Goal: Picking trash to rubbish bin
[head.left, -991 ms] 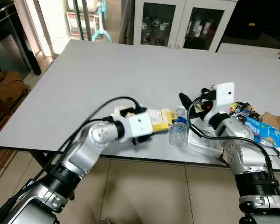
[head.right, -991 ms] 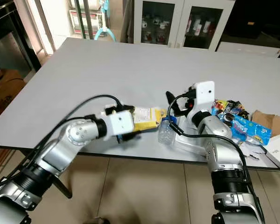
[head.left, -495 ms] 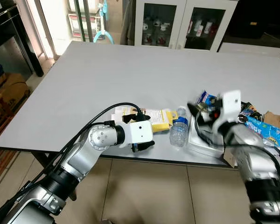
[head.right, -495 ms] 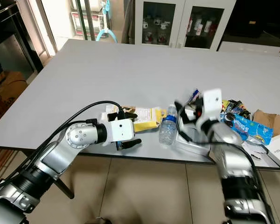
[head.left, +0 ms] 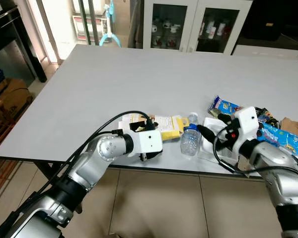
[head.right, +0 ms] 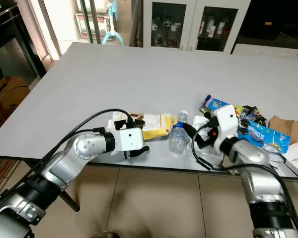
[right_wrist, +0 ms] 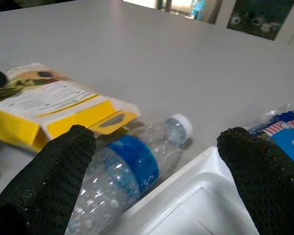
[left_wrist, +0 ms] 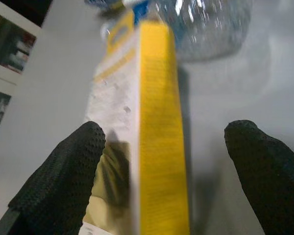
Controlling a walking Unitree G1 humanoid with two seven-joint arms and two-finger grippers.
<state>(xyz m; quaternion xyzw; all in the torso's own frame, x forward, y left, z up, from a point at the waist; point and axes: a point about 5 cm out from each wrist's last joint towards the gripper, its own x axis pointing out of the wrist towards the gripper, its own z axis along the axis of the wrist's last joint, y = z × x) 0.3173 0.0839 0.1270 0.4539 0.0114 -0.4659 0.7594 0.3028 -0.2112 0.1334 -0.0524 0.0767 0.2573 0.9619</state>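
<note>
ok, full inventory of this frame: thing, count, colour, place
table: 1, grey, fills the foreground
box: 1, yellow and white, flat near the front edge
bottle: 1, clear with blue label, on its side between box and tray
tray: 1, white, right of the bottle
wrappers: several, mostly blue, right end
cabinet: 1, white with glass doors, behind the table
left hand: open, fingers either side of the box
right hand: open, facing bottle and tray
</note>
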